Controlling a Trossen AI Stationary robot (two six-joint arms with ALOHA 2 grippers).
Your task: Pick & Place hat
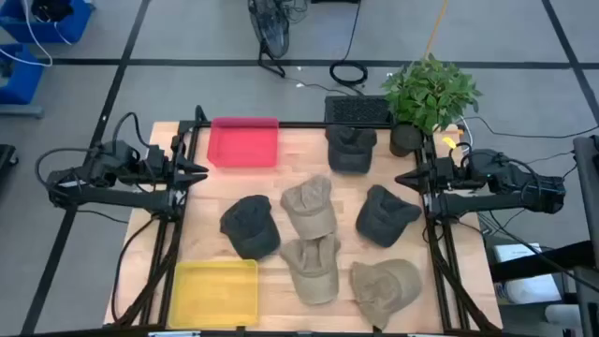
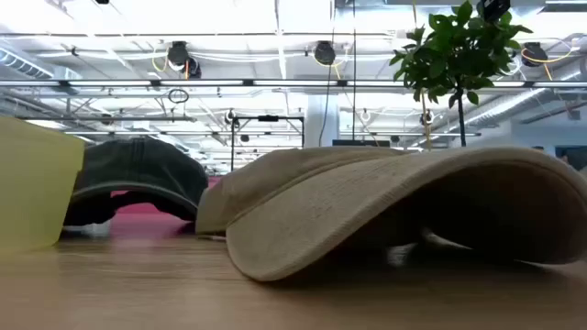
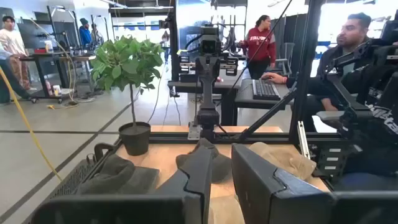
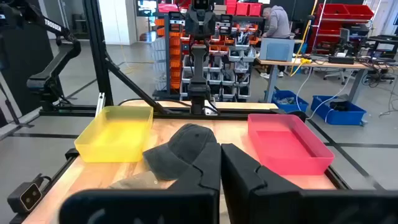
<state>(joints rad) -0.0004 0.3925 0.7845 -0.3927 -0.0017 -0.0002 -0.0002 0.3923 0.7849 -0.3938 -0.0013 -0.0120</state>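
You have not started — six caps [image 1: 309, 208] lie on the table [image 1: 290, 154], red tray [image 1: 244, 143] and yellow tray [image 1: 216, 292] hold nothing, left gripper [image 1: 198, 172] and right gripper [image 1: 403, 177] wait at the edges (fingers nearly together, gripping nothing).

Left gripper [image 1: 198, 172] and right gripper [image 1: 404, 178] wait at opposite table edges, the left one's fingers slightly open, the right one's closed.

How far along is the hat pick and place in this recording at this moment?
Nothing looks done: the red bin and yellow bin both hold no hat. Nothing is in hand either; the left gripper and right gripper wait at the table's side edges. All six hats are left on the table, including the dark hat near the yellow bin and the tan hat mid-table.
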